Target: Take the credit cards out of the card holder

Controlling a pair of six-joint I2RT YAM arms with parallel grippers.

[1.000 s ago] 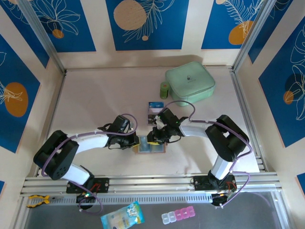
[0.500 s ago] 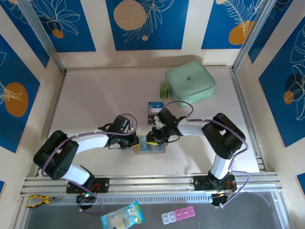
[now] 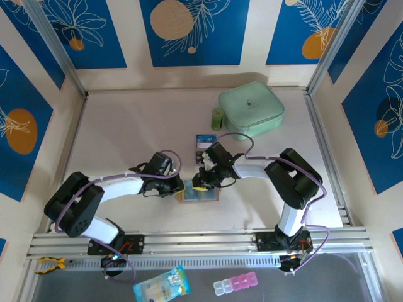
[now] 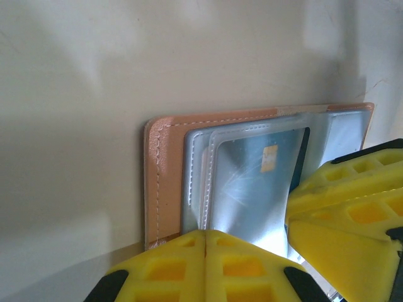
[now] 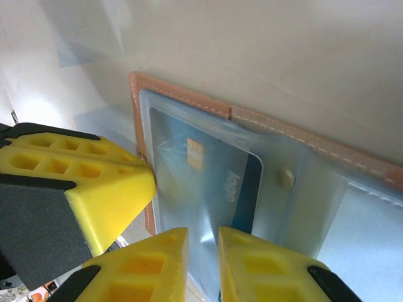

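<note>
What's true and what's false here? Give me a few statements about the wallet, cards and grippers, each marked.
The card holder lies open on the table. True.
A card sits inside its clear pocket. True.
The left gripper is wide open. False: it is shut.
The mint-green pouch lies between the two grippers. False: it sits farther back, to the right.
Every card is in the holder. False: one loose card lies just beyond it.

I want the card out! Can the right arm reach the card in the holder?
Probably yes: the right gripper sits at the card, jaws slightly apart, though a clear pocket covers it. The left gripper touches the holder.
</note>
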